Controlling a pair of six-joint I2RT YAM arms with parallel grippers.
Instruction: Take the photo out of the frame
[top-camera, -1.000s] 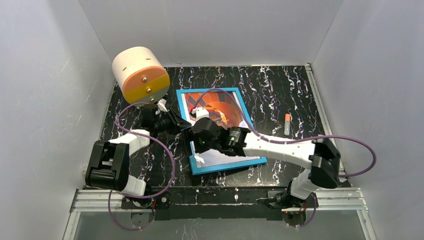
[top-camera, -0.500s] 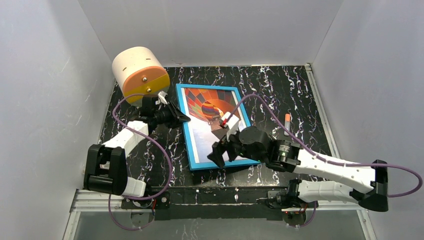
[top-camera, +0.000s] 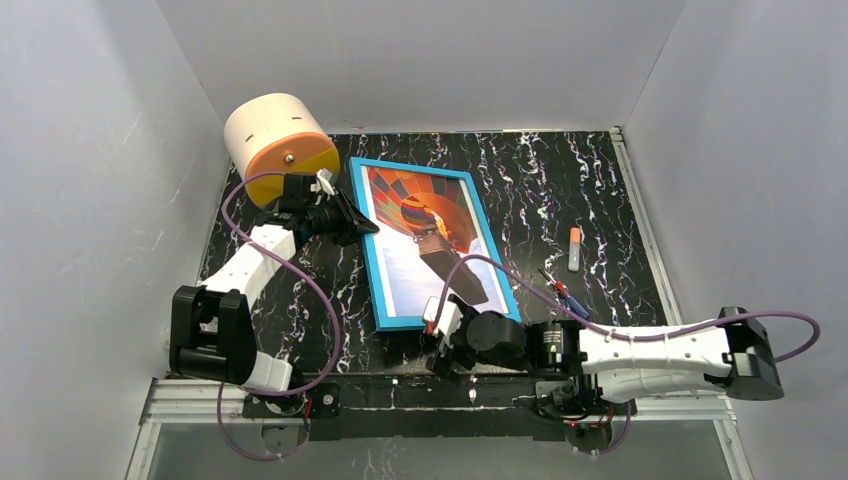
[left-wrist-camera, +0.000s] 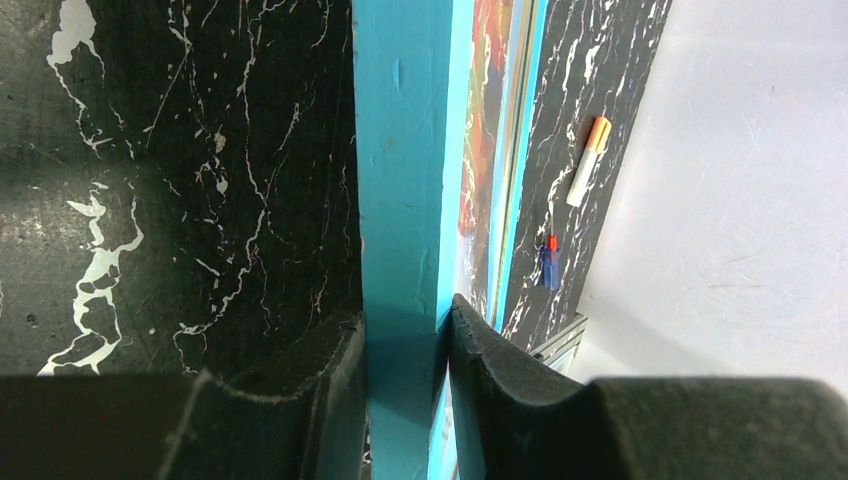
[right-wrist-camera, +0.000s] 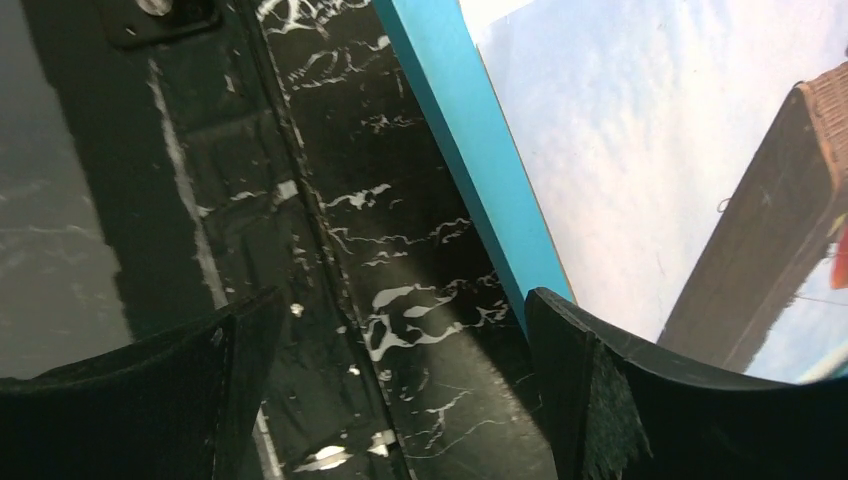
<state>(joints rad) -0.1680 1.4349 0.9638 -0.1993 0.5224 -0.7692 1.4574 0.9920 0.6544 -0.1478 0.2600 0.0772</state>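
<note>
Left hand (left-wrist-camera: 405, 322) is clamped narrow on the frame (top-camera: 410, 166), pinching its left rail near the far corner. The photo (top-camera: 425, 235), the hot-air balloon print, sits inside the frame, face up, held above the bench (top-camera: 560, 190). Right hand (right-wrist-camera: 400, 300) is spread wide just off the frame's near edge, gripping nothing. To the right of the frame lie an orange-capped marker (top-camera: 575, 248) and a small screwdriver (top-camera: 558, 290). A white cylinder with an orange face (top-camera: 280, 148) stands off the frame's far-left corner.
</note>
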